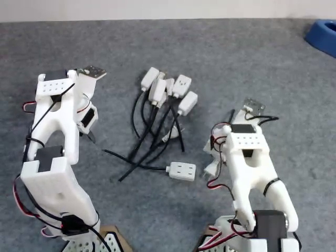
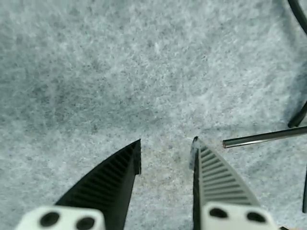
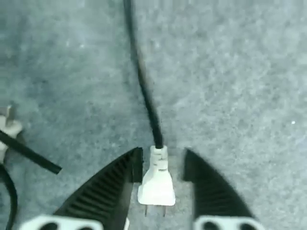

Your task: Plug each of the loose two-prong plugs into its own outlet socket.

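Note:
A white two-prong plug (image 3: 156, 184) on a black cable (image 3: 141, 81) lies on the grey carpet between the fingers of my right gripper (image 3: 161, 155). The gripper is open. One finger (image 3: 129, 175) is against the plug's side; a small gap separates the other from it. My left gripper (image 2: 165, 143) hangs open over bare carpet, with a black cable end (image 2: 264, 137) just beside one finger. In the high view, several white sockets and plugs (image 1: 181, 84) lie tangled in black cables at the centre back. One white socket (image 1: 181, 170) lies alone nearer the front, left of the right gripper (image 1: 214, 157).
A blue container (image 1: 323, 34) sits at the far right corner. Black cables (image 1: 149, 136) fan out from the cluster toward the front between the two arms. Another white plug (image 3: 7, 125) lies close to the right gripper.

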{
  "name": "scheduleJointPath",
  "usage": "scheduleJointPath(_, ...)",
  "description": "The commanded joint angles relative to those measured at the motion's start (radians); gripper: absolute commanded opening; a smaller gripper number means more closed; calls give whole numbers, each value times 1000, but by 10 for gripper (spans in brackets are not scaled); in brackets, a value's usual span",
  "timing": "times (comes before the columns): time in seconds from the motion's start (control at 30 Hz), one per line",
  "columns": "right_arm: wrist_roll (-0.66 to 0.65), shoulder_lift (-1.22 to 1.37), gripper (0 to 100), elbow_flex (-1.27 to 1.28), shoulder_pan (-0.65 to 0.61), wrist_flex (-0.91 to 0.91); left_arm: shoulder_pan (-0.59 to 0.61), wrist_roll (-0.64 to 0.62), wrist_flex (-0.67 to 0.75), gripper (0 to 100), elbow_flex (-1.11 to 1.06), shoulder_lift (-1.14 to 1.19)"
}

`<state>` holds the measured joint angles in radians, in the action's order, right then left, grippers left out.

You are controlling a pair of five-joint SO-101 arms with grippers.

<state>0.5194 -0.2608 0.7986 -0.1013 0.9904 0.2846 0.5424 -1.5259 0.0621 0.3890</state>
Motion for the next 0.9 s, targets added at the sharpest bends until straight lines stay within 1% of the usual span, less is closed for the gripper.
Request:
scheduleJointPath(0.0, 43, 7, 376, -2, -8, -13, -19, -9, -3, 178, 4, -53)
scheduleJointPath(0.07, 49, 7, 428, 15, -5, -16, -19, -9, -2, 178, 4, -53)
scheduleJointPath(0.13, 26, 7, 423, 27, -5, -12, -18, -9, -2, 178, 4, -53)
scheduleJointPath(0.17, -29, 10, 416, 35, -5, -10, -18, -8, -2, 178, 4, -53)
scheduleJointPath(0.2, -138, 10, 407, 42, -5, -10, -18, -8, -2, 178, 4, -53)
scheduleJointPath(0.27, -451, 4, 384, 58, -7, -10, -18, -8, -2, 178, 4, -53)
scheduleJointPath(0.3, -569, 4, 368, 61, -12, -10, -18, -8, 0, 178, 4, -53)
scheduleJointPath(0.33, -618, 4, 351, 59, -13, -10, -18, -8, 0, 178, 4, -53)
scheduleJointPath(0.4, -663, 4, 317, 56, -4, -10, -18, -8, 0, 178, 4, -53)
scheduleJointPath(0.43, -738, 4, 303, 51, -1, -15, -18, -8, 0, 178, 4, -53)
scheduleJointPath(0.5, -939, 2, 276, 22, -4, -8, -19, -8, 0, 178, 4, -53)
scheduleJointPath(0.6, -1306, 4, 242, -22, 2, -8, -19, -8, 0, 178, 4, -51)
scheduleJointPath(0.63, -1363, 4, 234, -33, 16, -8, -19, -8, 0, 178, 4, -51)
scheduleJointPath(0.7, -1350, -2, 231, -84, 35, 12, -19, -8, 0, 178, -4, -51)
scheduleJointPath(0.77, -1390, -15, 231, -157, 35, 93, -21, -5, 14, 178, -31, -51)
scheduleJointPath(0.8, -1438, -24, 231, -191, 31, 157, -22, -5, 34, 178, -48, -51)
scheduleJointPath(0.83, -1524, -36, 231, -228, 18, 234, -24, -5, 57, 178, -67, -51)
scheduleJointPath(0.87, -1643, -48, 231, -255, 5, 317, -24, -6, 74, 178, -79, -51)
